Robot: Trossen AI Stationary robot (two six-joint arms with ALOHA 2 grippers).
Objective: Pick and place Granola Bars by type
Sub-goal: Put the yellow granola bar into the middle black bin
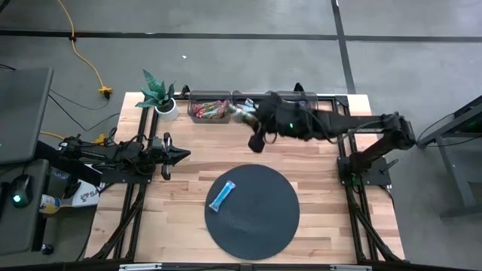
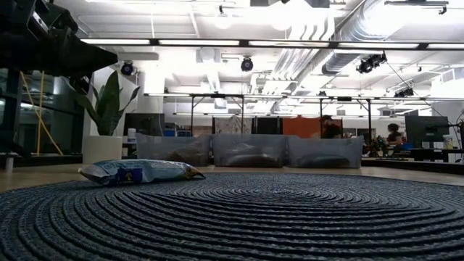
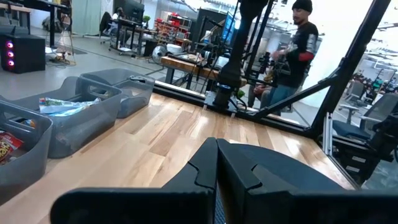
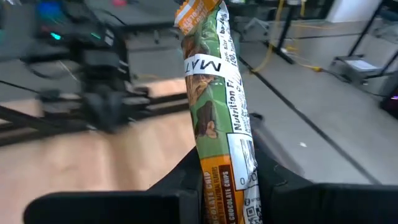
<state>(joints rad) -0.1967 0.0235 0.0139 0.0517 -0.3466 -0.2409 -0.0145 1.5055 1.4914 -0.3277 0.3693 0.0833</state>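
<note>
My right gripper [image 1: 252,119] hangs over the clear bins [image 1: 226,99] at the table's far edge, shut on a green-and-orange granola bar [image 4: 214,93]. A light blue granola bar [image 1: 222,196] lies flat on the dark round mat [image 1: 256,226], also seen in the low view [image 2: 138,172]. More wrapped bars lie in the bins: red ones [image 3: 9,146] in one and light blue ones [image 3: 62,107] in its neighbour. My left gripper [image 1: 179,154] waits shut at the table's left side, touching nothing. My right gripper pinches the green-and-orange bar near one end [image 4: 221,177] between its two fingers [image 4: 186,180]. The bar runs along the fingers and sticks out well past their tips. It is lifted clear of the table and the bins.
A potted plant [image 1: 162,98] stands at the far left corner beside the bins. The round mat covers the near middle of the table. Bare wood [image 1: 203,154] lies between the mat and the bins. A person [image 3: 298,50] stands beyond the table's right side.
</note>
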